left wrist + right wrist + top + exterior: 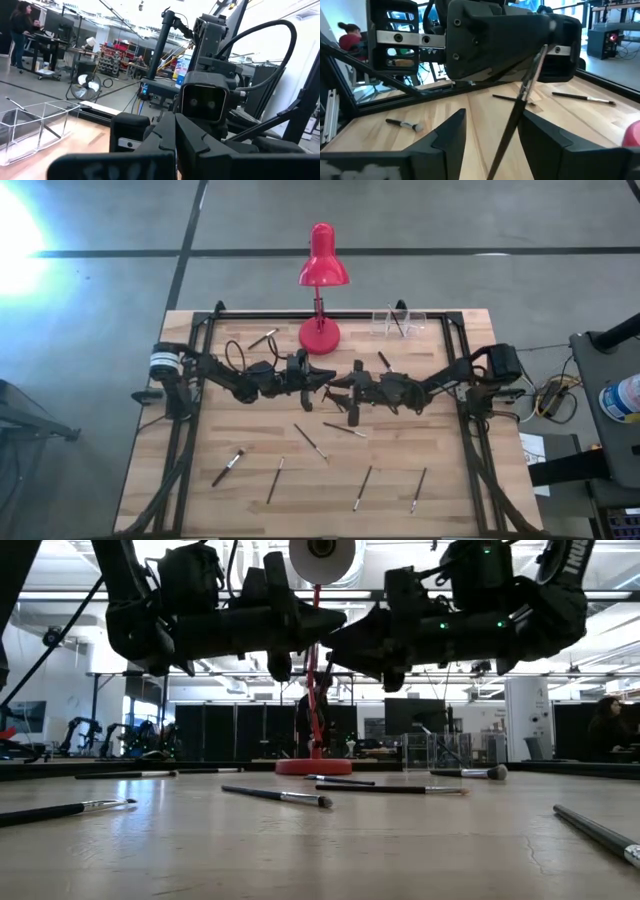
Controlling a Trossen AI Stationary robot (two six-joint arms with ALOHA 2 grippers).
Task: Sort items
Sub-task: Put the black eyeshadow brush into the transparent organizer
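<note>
Above the middle of the worktop [450,450], just in front of the red lamp [322,275]: both my arms, raised and meeting tip to tip.

- Left jaws [325,383]: closed, and by the right wrist view clamped on the upper end of one brush [520,100], which hangs slanting down from them.
- Right jaws [492,122]: open, one finger on each side of that brush's handle, neither seeming to touch it. I judge this a handover in mid-air, made so the right arm can carry the brush to its own side.
- Loose brushes: four in a row near the front edge, e.g. [228,467]; two near the middle [311,441]; two near the lamp's base [263,339]. All lie flat, well apart, unsorted.
- Clear tray [400,322]: far right corner, one brush inside; probably a sorting bin.
</note>
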